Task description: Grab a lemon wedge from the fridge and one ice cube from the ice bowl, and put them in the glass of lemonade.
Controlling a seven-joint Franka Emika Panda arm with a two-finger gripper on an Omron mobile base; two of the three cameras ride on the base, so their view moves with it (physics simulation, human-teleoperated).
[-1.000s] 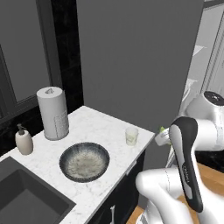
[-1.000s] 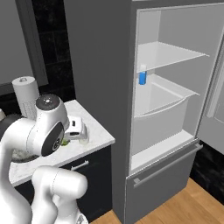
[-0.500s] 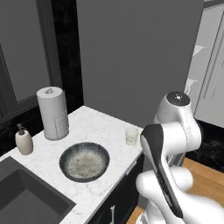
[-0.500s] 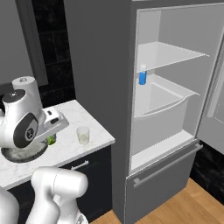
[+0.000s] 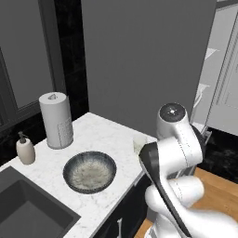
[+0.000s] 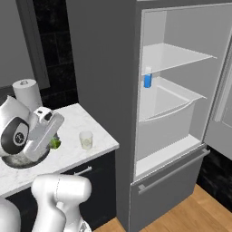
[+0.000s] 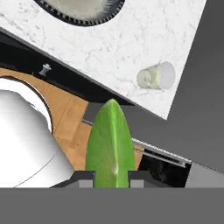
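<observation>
Lemon wedge (image 7: 110,144) pinched between fingers (image 7: 86,176); right base view adds open fridge (image 6: 181,113), blue bottle (image 6: 147,78).

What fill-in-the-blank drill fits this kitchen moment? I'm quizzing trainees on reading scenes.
1. The gripper is shut on the ____.
2. The glass of lemonade stands on the marble ____.
3. The small blue bottle stands inside the open ____.
4. The ice bowl sits between the glass of lemonade and the ____.

Missing words: lemon wedge; counter; fridge; sink.
</observation>
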